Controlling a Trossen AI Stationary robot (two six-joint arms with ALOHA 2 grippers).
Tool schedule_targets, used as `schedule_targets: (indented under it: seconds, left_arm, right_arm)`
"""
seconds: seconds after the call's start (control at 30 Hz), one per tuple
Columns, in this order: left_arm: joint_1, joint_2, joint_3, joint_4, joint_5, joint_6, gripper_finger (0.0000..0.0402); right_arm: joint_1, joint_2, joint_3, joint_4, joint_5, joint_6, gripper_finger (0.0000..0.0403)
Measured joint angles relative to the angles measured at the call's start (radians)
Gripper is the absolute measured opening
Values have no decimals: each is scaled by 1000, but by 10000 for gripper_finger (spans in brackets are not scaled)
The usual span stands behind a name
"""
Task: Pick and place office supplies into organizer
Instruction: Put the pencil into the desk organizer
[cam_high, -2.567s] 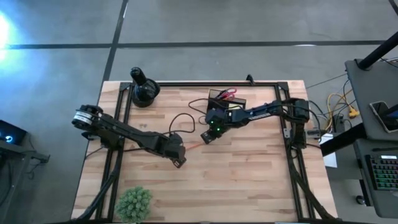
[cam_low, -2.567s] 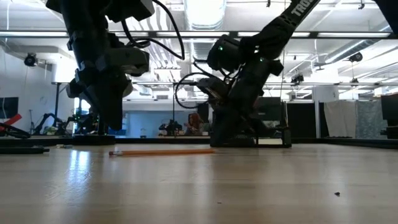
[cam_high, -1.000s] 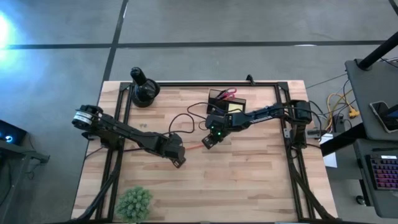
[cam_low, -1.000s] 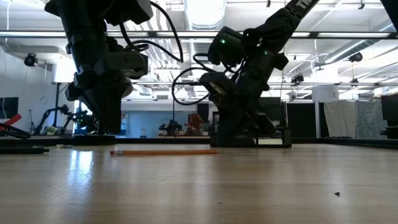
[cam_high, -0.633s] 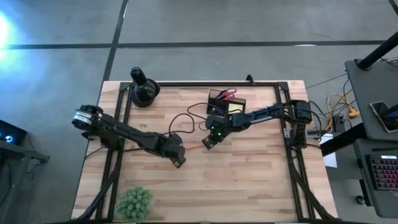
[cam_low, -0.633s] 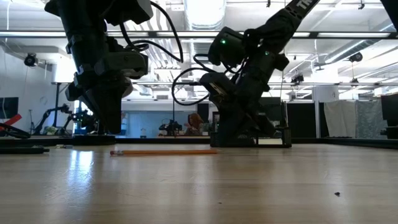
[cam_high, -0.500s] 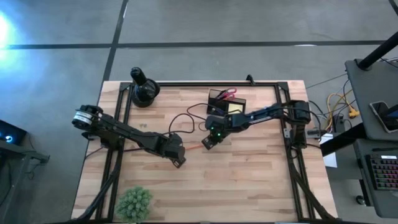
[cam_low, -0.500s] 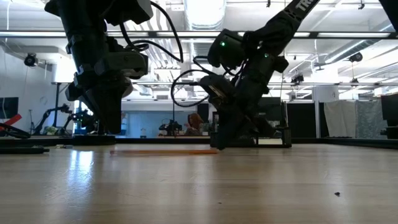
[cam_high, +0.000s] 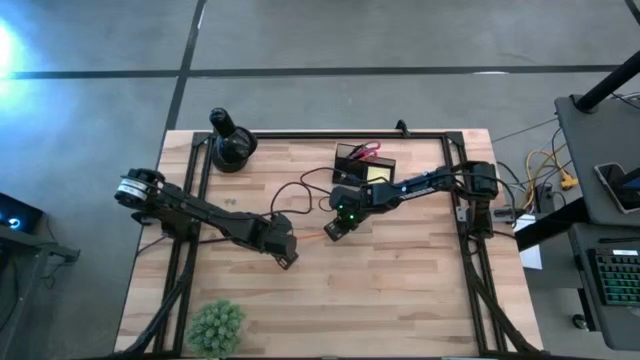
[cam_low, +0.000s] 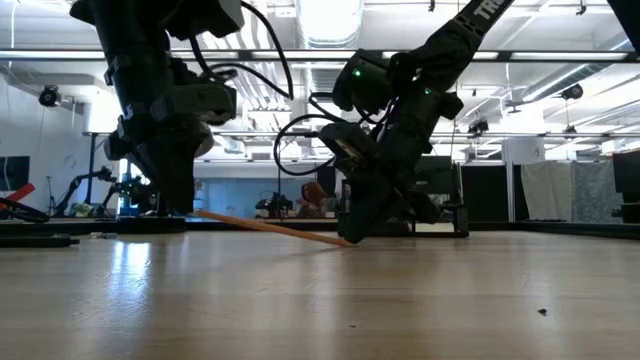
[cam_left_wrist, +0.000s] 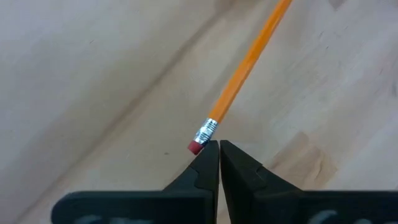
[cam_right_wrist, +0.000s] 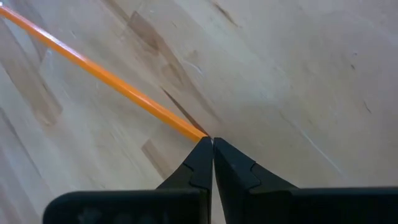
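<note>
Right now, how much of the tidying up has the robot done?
Scissors and sticky notes already sit in the organizer. The right hand has pinched one end of the orange pencil, which is tilted, far end raised. The shut left hand waits by its eraser. That pencil is left to put away.

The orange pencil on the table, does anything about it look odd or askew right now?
Yes. The thin orange wooden pencil is tilted, not flat: the shut right end effector pinches its tip near the light wooden table, while its eraser end is raised beside the shut left end effector.
</note>
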Motion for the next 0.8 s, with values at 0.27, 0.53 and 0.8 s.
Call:
schedule_targets:
  seconds: [0.27, 0.53, 0.8]
  left_arm:
    - [-3, -99, -26, -2, -121, 187, 17]
    - [-4, -98, -38, 70, -85, 536, 122]
    - [0, -89, -140, 141, -16, 549, 152]
  right_arm:
    - [1, 0, 0, -4, 2, -2, 9]
    - [1, 0, -1, -1, 4, -3, 9]
    - [1, 1, -1, 1, 8, -6, 9]
